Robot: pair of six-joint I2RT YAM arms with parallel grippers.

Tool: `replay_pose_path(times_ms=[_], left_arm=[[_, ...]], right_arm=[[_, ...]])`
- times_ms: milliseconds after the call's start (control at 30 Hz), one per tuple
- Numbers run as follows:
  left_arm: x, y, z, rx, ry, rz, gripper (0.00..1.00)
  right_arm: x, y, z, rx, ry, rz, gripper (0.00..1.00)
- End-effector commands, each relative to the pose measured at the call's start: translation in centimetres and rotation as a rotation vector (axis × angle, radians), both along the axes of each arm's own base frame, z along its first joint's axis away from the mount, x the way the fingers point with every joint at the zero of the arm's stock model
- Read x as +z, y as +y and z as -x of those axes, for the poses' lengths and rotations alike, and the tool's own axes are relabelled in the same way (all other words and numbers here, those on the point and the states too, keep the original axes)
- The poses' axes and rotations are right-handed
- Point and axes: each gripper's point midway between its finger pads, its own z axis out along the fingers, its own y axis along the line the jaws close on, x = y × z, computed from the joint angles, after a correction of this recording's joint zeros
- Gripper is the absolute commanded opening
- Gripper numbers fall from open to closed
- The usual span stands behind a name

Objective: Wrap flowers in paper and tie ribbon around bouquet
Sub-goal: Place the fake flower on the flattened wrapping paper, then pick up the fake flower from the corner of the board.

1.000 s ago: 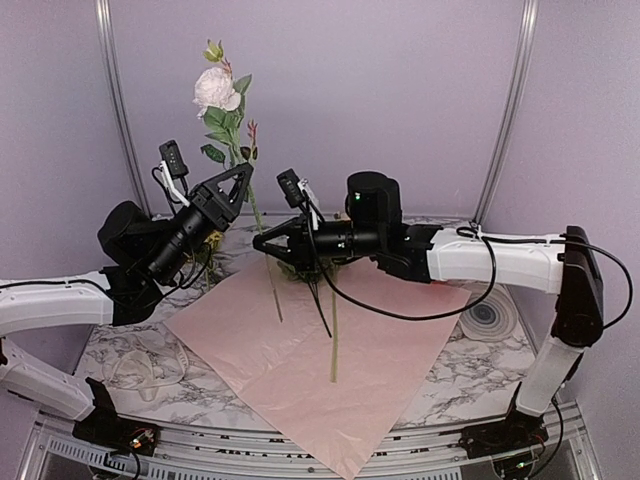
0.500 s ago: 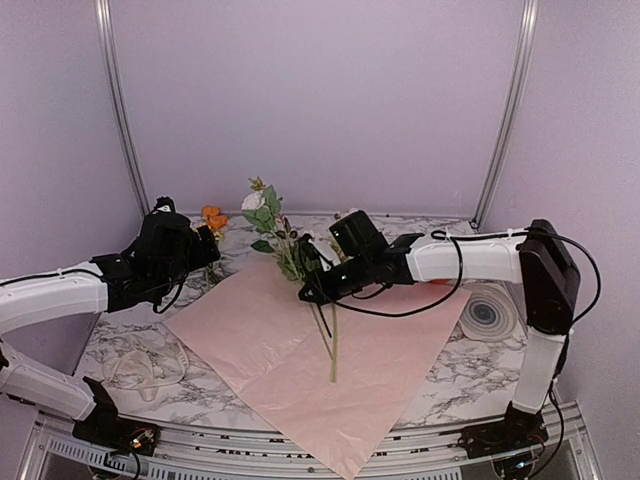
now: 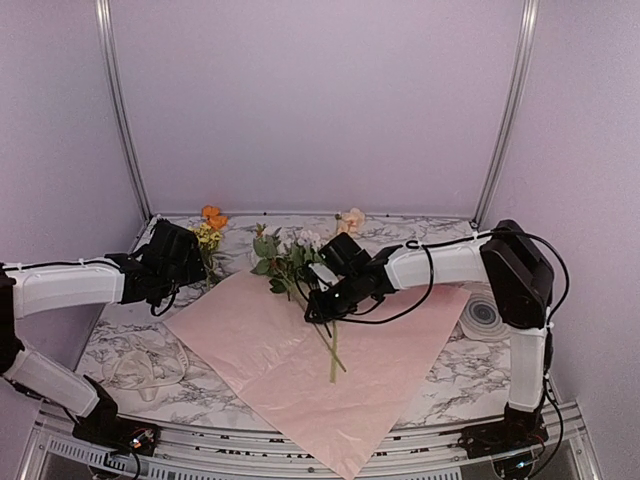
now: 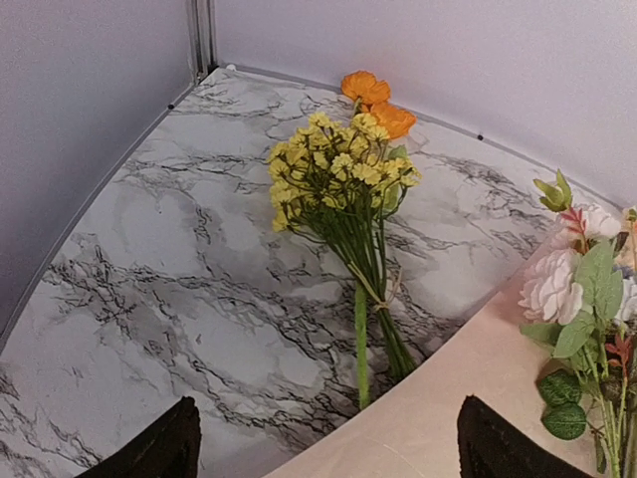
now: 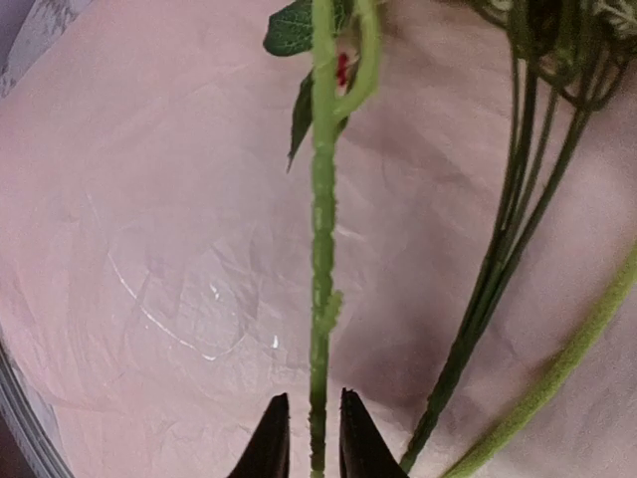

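A large, thin pink paper sheet [image 3: 300, 370] lies flat on a grey-veined marble bench [image 3: 455, 385]. On the sheet's far edge lies a spray of white and pale pink flowers [image 3: 285, 260] with green leaves, its stems trailing toward the sheet's middle. The right claw [image 5: 314, 418] sits low over the sheet, nearly closed around one green stem [image 5: 320, 229], seemingly with a sliver of gap on either side. Just off the sheet's far left edge lies a yellow and orange flower bunch [image 4: 343, 179]. The left claw [image 4: 323, 453] hovers there, spread wide and holding nothing.
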Motion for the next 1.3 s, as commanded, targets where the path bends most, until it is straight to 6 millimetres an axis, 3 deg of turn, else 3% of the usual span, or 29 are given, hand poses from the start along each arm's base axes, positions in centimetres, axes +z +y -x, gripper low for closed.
replay_pose_path(times_ms=[0, 67, 233, 333, 467, 567, 700, 733, 933, 1000, 1067, 1133, 1267], left_arm=[[-3.2, 1.2, -1.4, -0.004, 0.137, -0.041, 0.83], [-4.6, 1.2, -2.7, -0.016, 0.185, -0.017, 0.76], [-7.6, 0.8, -6.0, -0.067, 0.285, 0.057, 0.49], [-9.1, 0.1, -7.6, -0.103, 0.325, 0.074, 0.46], [-11.1, -1.2, -9.3, -0.145, 0.376, 0.110, 0.42], [-12.9, -1.7, -9.5, -0.157, 0.423, 0.115, 0.36], [-14.3, -0.5, -8.6, -0.110, 0.468, 0.072, 0.20], [-14.5, -0.4, -8.3, -0.103, 0.472, 0.071, 0.20], [-15.3, 0.2, -7.5, -0.092, 0.495, 0.051, 0.19], [-15.4, 0.5, -7.4, -0.086, 0.505, 0.034, 0.00], [-14.1, 1.7, -7.5, -0.045, 0.474, 0.000, 0.00], [-11.0, 4.2, -7.6, 0.035, 0.398, -0.078, 0.00], [-0.7, 9.5, -7.2, 0.224, 0.226, -0.381, 0.00]], right_arm=[[3.4, 0.5, -1.4, -0.029, -0.081, -0.022, 0.26], [4.5, 0.1, -1.7, -0.041, -0.110, -0.021, 0.31], [7.1, -0.5, -1.6, -0.049, -0.165, -0.048, 0.32], [8.0, -0.7, -1.8, -0.047, -0.193, -0.052, 0.32], [7.8, -0.8, -1.9, -0.043, -0.204, -0.037, 0.33], [7.5, -0.8, -1.7, -0.031, -0.194, -0.034, 0.32], [7.4, -0.7, -1.4, -0.017, -0.188, -0.044, 0.33], [7.5, -1.5, -2.5, -0.045, -0.188, -0.045, 0.32], [8.0, -1.4, -2.9, -0.039, -0.187, -0.075, 0.32], [8.2, -1.4, -3.0, -0.040, -0.190, -0.080, 0.32], [8.5, -1.4, -2.9, -0.038, -0.194, -0.085, 0.32], [8.8, -1.5, -2.8, -0.037, -0.200, -0.087, 0.32], [9.2, -1.7, -2.7, -0.038, -0.212, -0.096, 0.32]])
